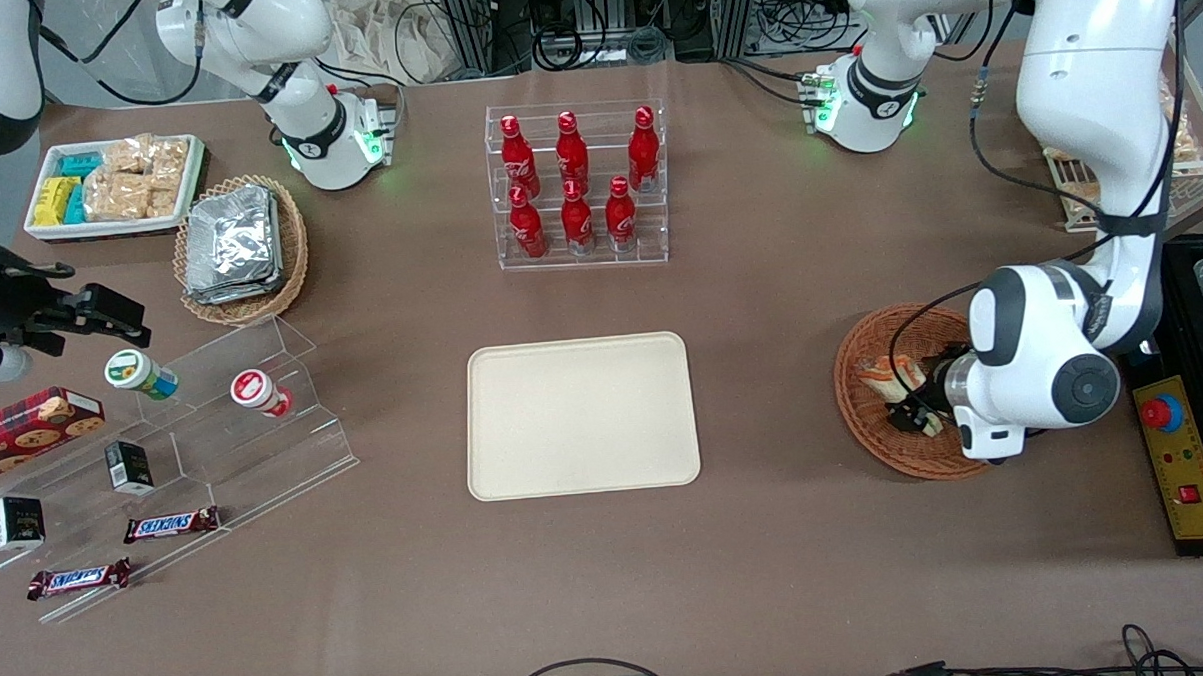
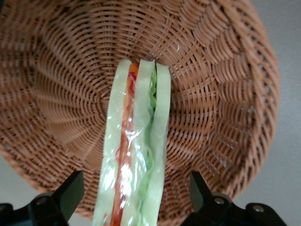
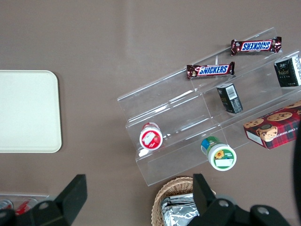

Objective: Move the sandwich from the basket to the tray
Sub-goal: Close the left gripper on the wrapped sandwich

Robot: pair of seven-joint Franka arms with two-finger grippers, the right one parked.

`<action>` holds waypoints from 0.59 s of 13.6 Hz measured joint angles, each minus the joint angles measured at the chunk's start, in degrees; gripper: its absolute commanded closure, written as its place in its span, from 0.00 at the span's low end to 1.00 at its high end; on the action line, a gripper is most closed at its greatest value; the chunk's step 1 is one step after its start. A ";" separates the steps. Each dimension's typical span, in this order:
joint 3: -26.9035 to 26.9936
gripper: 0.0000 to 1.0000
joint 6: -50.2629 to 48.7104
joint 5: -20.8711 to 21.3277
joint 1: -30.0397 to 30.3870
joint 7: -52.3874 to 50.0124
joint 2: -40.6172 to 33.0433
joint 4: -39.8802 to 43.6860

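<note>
Wicker basket (image 2: 225, 94) holds sandwich (image 2: 136, 150) (clear-wrapped, no label); hand (image 2: 136, 197) wide, straddling it.

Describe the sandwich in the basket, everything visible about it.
The sandwich is a wedge in clear, glossy wrap: pale bread slices with an orange-red layer and a green leafy layer between. It stands on edge inside the reddish-brown wicker basket, resting on the weave. The left gripper hovers over it, jaws open, one on each side, not touching.
</note>
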 measured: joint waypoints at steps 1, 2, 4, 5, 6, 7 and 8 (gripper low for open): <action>-0.03 0.04 0.90 0.00 -0.02 -0.05 0.62 -0.47; -0.05 0.22 1.65 0.00 -0.03 -0.11 0.99 -0.94; -0.09 0.81 2.64 0.00 -0.03 -0.15 1.21 -1.67; -0.13 1.00 2.68 0.00 -0.04 -0.15 1.20 -1.70; -0.17 1.00 2.70 0.00 -0.04 -0.15 1.18 -1.70; -0.23 1.00 2.72 0.00 -0.05 -0.11 1.10 -1.70; -0.30 1.00 2.73 0.00 -0.07 0.19 0.89 -1.67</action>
